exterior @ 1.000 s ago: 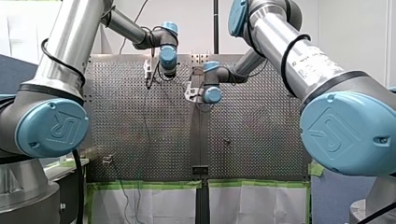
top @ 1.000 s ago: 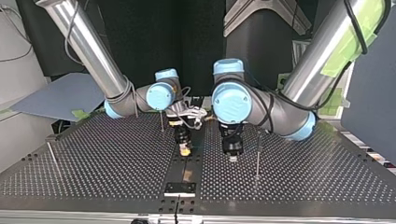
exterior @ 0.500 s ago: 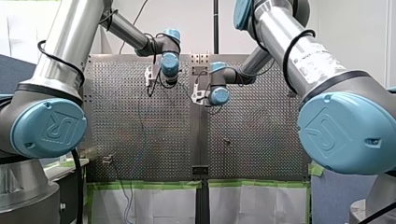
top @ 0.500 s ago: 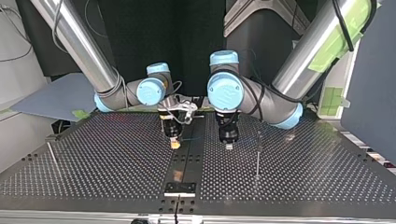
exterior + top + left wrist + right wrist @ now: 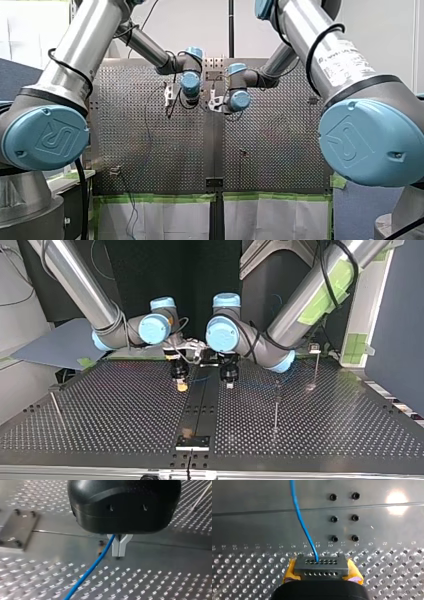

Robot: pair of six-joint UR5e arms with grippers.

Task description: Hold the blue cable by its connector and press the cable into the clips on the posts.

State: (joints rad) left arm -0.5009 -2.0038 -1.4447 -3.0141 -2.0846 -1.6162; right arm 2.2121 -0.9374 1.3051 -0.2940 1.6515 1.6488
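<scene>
Both grippers have travelled toward the far edge in the top view, and somewhat to its left, since a second ago. The gap between them is much as it was.

Near edge, top view: a small dark bracket (image 5: 192, 441) sits on the centre strip (image 5: 200, 407) of the perforated table (image 5: 100, 425). The near right post (image 5: 275, 407), a thin rod, stands upright to the right of the strip. The near left post (image 5: 56, 407) stands well out at the left.

Mid-table: my right gripper (image 5: 182, 386) points down at the table just left of the strip. The right wrist view shows its yellow pads (image 5: 290, 571) clamped on both sides of the grey connector (image 5: 320, 566). The blue cable (image 5: 302, 522) leaves the connector's upper face and runs ahead of the gripper over the plate. My left gripper (image 5: 229, 384) points down just right of the strip, near the right gripper but apart from it. In the left wrist view its pale metal fingers (image 5: 115, 547) are closed tip to tip. The cable comes out at their root under the black body, gripped there, and slopes away over the perforations.

Far side: the far right post (image 5: 316, 367) carries a small clip (image 5: 314, 346) at its top and stands well apart from both grippers.
</scene>
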